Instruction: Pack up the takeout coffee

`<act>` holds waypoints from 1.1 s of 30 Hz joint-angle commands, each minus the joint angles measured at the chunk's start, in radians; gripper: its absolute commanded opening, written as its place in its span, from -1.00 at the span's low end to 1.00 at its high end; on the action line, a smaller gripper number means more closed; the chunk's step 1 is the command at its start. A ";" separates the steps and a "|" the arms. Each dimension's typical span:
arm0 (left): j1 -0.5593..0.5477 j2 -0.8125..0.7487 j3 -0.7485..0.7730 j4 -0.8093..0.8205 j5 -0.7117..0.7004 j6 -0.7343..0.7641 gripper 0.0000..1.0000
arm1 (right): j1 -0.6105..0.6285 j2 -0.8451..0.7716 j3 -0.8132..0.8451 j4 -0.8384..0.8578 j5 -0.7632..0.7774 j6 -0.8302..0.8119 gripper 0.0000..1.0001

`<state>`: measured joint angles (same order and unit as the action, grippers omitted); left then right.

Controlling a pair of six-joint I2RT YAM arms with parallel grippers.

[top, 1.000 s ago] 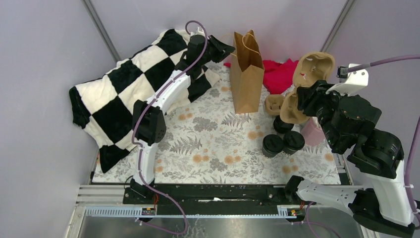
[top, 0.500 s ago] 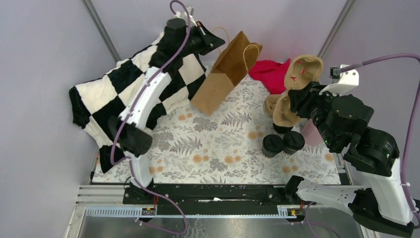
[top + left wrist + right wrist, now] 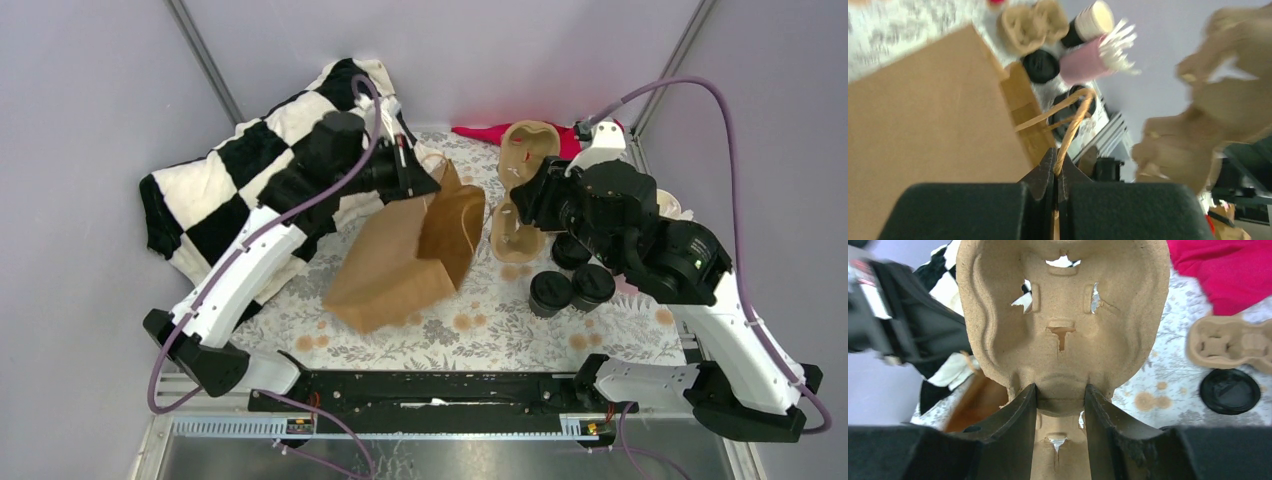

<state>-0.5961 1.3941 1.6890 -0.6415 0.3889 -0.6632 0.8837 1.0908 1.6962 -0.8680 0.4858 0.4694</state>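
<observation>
Three black lidded takeout coffee cups stand on the floral mat, right of centre; one lid also shows in the right wrist view. The brown paper bag hangs tilted over the middle of the mat, mouth toward the right. My left gripper is shut on the bag's twisted paper handle. My right gripper is shut on the middle of a tan pulp cup carrier, held upright just right of the bag's mouth.
A second pulp carrier lies on the mat by the cups. A pink cup of stirrers and a white cup stand at the right edge. A checkered blanket covers the back left, a red cloth the back right.
The left gripper closed on the handle and pulled the standing bag from the back down toward the middle, tipping it. The right arm carried the carrier left, toward the bag.
</observation>
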 commanded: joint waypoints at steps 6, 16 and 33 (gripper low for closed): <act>-0.021 -0.146 -0.335 0.216 0.045 -0.106 -1.00 | -0.007 -0.022 -0.020 0.003 -0.135 0.252 -0.13; -0.020 -0.257 -0.488 0.404 0.048 -0.238 -1.00 | -0.059 0.037 0.076 0.072 -0.513 0.287 -0.15; -0.021 -0.485 -0.721 0.595 -0.046 -0.352 -1.00 | -0.132 0.100 -0.244 0.473 -0.836 0.637 -0.23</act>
<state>-0.6159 0.9413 0.9924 -0.1345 0.3683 -0.9871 0.7620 1.1858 1.5158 -0.5858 -0.2359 0.9779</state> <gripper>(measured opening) 0.009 0.429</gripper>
